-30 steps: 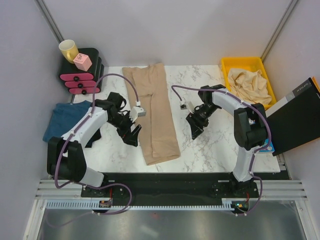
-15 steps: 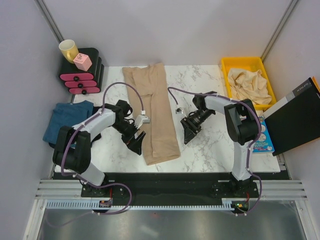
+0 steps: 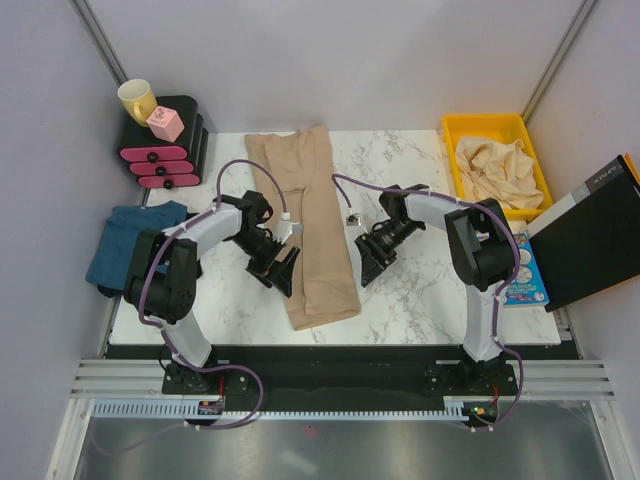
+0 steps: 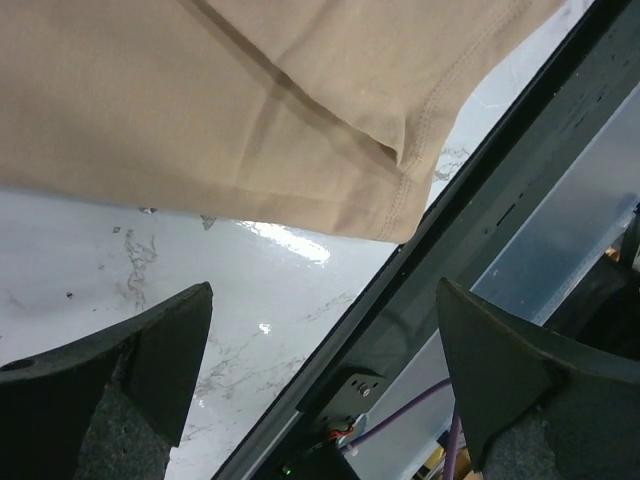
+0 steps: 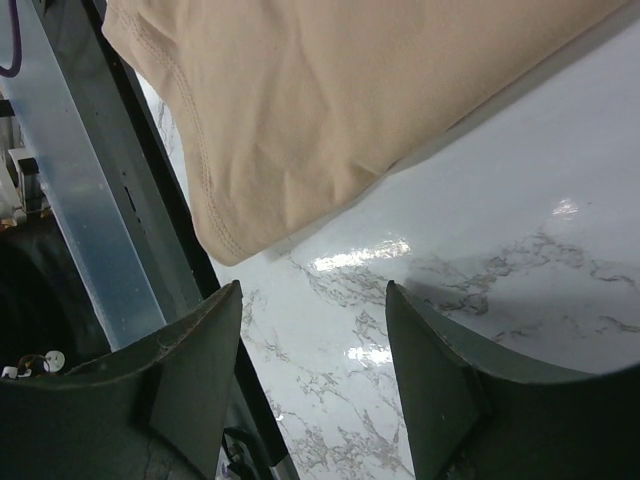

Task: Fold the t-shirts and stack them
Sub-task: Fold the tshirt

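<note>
Moved: over the last second both arms have swung inward. The left end effector [image 3: 281,270] has come up to the left edge of the tan t-shirt [image 3: 305,225], and the right end effector [image 3: 368,262] has come in just beside its right edge.
Left end effector: fingers spread wide with nothing between them, glossy stone, the black front rail and metal showing in the gap in its wrist view [image 4: 322,300]. It is not touching the cloth.
Right end effector: fingers parted and empty, the shirt's corner lying just ahead of them [image 5: 312,290].
Where the tan t-shirt lies: in the middle of the worktop [image 3: 430,290], folded into a long narrow strip that runs from the far edge down towards the black front rail, slanting a little.
Fabric: soft matt cotton, layers stacked flat, one straight crease along the fold [image 4: 300,100], and a double-stitched hem curving round the near corner [image 5: 200,170].
Worktop: white marble with thin grey veins, shiny enough to throw back the lights.
Blue t-shirt [image 3: 130,240]: rumpled at the left side, well apart from the tan one.
Beige t-shirts [image 3: 498,168]: a crumpled heap inside a yellow bin [image 3: 452,135] at the far right corner.
</note>
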### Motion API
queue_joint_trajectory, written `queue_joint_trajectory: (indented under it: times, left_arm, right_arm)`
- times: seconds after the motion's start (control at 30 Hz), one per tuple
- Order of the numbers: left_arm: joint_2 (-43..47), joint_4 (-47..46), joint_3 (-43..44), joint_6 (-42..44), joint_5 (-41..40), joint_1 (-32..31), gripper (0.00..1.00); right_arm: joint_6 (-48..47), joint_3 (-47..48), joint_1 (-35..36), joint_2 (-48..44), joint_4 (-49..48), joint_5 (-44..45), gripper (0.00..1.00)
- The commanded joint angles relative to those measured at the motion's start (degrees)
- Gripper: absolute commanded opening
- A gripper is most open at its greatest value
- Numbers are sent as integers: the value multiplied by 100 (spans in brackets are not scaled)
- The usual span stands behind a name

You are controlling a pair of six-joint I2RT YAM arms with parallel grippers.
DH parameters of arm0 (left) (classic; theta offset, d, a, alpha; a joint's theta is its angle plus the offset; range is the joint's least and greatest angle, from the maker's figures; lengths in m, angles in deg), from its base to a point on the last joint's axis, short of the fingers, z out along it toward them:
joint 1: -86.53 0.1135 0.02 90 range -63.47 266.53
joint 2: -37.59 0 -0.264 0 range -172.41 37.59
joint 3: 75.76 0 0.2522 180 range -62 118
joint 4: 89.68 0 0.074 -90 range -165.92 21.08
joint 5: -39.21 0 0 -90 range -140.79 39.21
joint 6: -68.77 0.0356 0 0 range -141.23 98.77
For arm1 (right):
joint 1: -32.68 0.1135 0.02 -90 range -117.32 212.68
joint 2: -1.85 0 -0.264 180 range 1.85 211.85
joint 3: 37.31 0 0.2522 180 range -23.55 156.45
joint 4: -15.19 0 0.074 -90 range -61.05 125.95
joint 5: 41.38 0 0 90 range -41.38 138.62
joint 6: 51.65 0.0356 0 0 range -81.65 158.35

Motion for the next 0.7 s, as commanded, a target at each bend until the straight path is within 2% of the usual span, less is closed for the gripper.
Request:
queue_joint_trajectory:
  times: [0.0,0.1,0.23,0.4,0.47,0.5,0.6,0.67]
  left_arm:
    - [55,-272,-251,-644,-11,33,100]
    - [56,-658,-533,-916,-159,42,100]
    - [38,-625,-367,-890,-81,33,99]
    - [503,-660,-384,-794,-63,7,100]
    - [855,-651,-445,-707,-291,-19,100]
    - [995,-669,-472,-662,-440,-20,100]
    - [1618,-940,-708,-574,-1352,-20,100]
    - [2101,-1308,-919,-539,-2284,7,100]
  right_arm:
    - [156,-39,59,-160,-241,-163,67]
    - [147,-39,59,-126,-276,-76,67]
    - [253,-48,76,-195,-495,56,66]
    - [165,66,251,-695,-733,899,65]
    - [60,145,340,-810,-777,1215,63]
    - [-36,242,479,-872,-742,1556,59]
    - [-335,365,699,-1047,-724,2163,54]
    - [-485,409,788,-1109,-760,2402,53]
